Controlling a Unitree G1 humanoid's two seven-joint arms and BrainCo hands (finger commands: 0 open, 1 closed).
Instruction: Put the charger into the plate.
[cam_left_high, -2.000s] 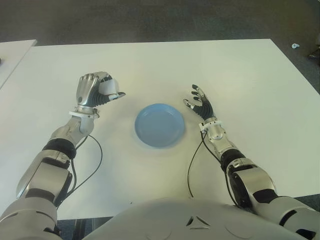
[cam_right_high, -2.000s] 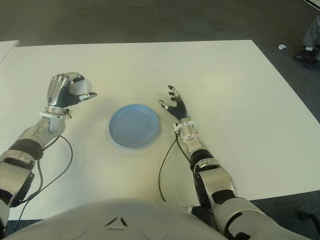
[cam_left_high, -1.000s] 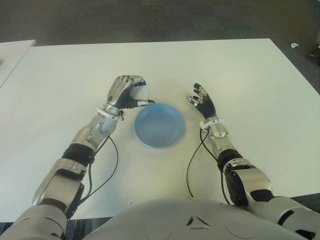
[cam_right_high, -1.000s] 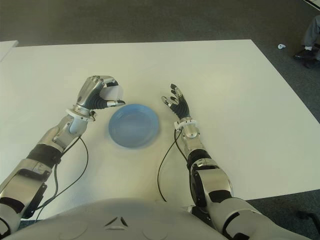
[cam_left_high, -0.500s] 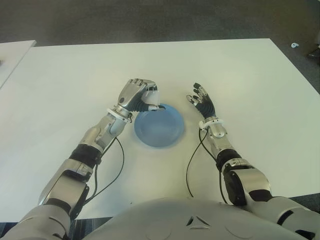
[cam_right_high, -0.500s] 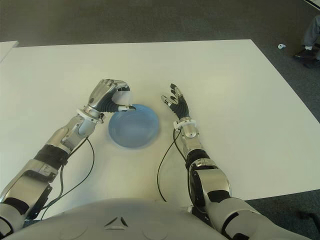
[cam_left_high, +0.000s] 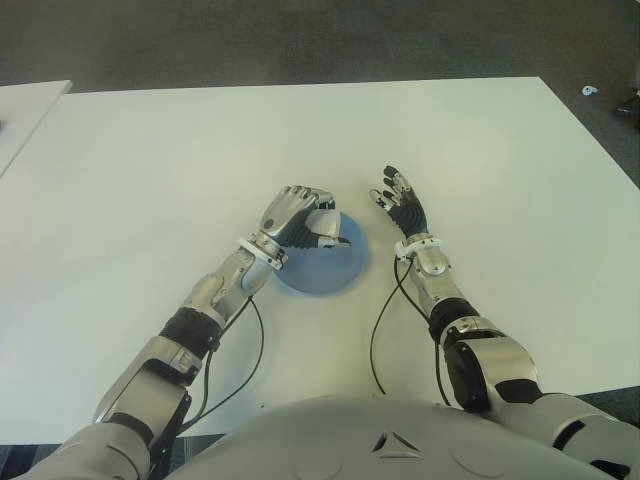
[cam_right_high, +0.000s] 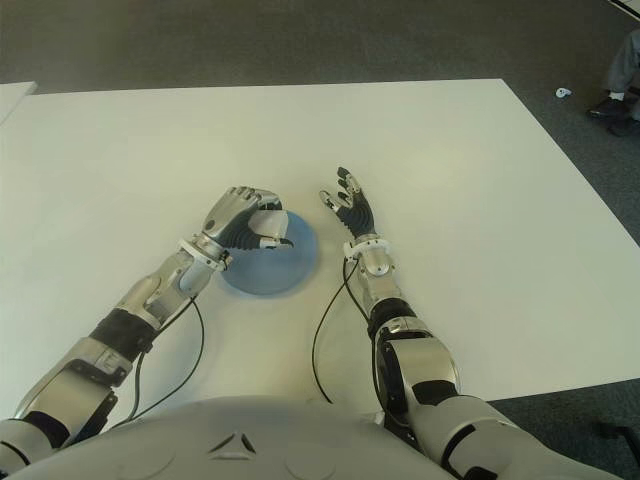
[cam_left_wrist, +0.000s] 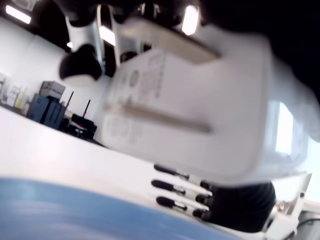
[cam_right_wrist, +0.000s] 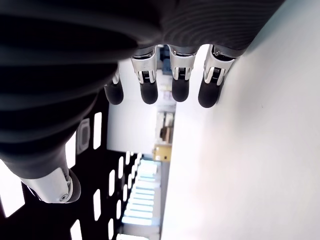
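Note:
My left hand (cam_left_high: 300, 222) is curled around a white charger (cam_left_high: 323, 224) and hovers over the left part of the blue plate (cam_left_high: 335, 268) in the middle of the white table (cam_left_high: 150, 160). The left wrist view shows the charger (cam_left_wrist: 200, 115) close up, prongs visible, held above the plate's blue surface (cam_left_wrist: 75, 210). My right hand (cam_left_high: 398, 200) shows just right of the plate, fingers spread and holding nothing; its fingers (cam_right_wrist: 172, 80) are extended beside the table surface.
A black cable (cam_left_high: 378, 320) trails from the right wrist toward the table's near edge, and another (cam_left_high: 245, 350) runs from the left arm. A second white table corner (cam_left_high: 25, 105) shows at far left. Dark floor lies beyond the table.
My left hand has carried the charger rightward from the left side of the table to above the plate. The right hand has barely moved.

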